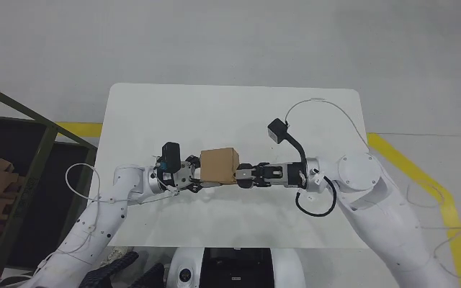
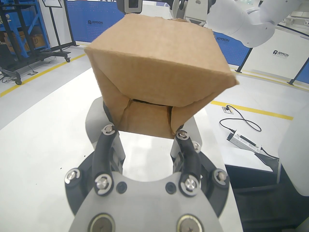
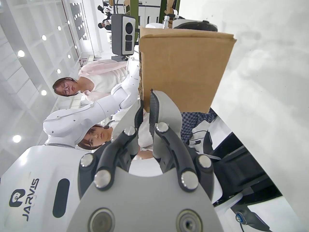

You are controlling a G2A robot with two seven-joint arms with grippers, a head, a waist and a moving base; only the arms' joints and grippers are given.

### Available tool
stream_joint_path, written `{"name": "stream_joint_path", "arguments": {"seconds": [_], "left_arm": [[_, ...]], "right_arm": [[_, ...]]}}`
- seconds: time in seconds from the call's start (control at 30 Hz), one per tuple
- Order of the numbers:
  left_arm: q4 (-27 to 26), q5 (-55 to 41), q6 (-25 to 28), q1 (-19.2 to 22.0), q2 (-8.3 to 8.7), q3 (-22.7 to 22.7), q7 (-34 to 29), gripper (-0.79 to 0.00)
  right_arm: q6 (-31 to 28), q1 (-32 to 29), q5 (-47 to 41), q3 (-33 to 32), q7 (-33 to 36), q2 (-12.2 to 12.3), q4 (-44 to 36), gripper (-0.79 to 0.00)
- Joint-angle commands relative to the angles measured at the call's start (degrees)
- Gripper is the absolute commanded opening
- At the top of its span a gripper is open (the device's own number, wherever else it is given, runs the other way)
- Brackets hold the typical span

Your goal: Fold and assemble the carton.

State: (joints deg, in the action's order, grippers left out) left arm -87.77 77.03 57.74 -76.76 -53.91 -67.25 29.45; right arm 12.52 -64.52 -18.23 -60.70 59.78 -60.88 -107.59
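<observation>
The brown cardboard carton (image 1: 218,165) is held between both arms over the white table (image 1: 230,108), near its centre. The left gripper (image 2: 144,131) clasps the carton's folded flap end, jaws spread wide around it. The right gripper (image 3: 146,108) pinches a thin wall edge on the opposite side.

White lettering with a round logo stands on the blue perforated barrier panels (image 2: 96,22). Dark lettering with the same kind of logo stands on the white barrier panel (image 2: 272,56). A dark logo and lettering mark a white rounded casing (image 3: 24,198).
</observation>
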Motion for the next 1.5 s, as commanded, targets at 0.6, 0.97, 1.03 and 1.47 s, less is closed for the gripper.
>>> {"name": "stream_joint_path", "arguments": {"seconds": [0.6, 0.97, 1.03, 1.47], "left_arm": [[0.0, 0.0, 0.0, 0.0, 0.0, 0.0, 0.0, -0.477], [3.3, -0.2, -3.0, 2.7, -0.47, 1.4, -10.3, -0.486], [4.4, 1.4, -4.2, 4.4, -0.78, 2.5, -12.4, -0.486], [12.8, 3.7, -9.4, 12.7, -3.52, 10.2, -21.0, -0.336]], "right_arm": [[-0.5, -8.4, 1.4, -10.5, -2.2, 2.3, -3.1, -0.674], [-2.9, -13.9, 1.4, -16.4, -2.6, 3.4, -6.0, -0.674], [-3.5, -15.0, 1.4, -17.3, -2.4, 3.6, -6.4, -0.671], [-6.6, -17.8, 0.4, -18.1, -2.5, 3.9, -6.4, -0.659]]}}
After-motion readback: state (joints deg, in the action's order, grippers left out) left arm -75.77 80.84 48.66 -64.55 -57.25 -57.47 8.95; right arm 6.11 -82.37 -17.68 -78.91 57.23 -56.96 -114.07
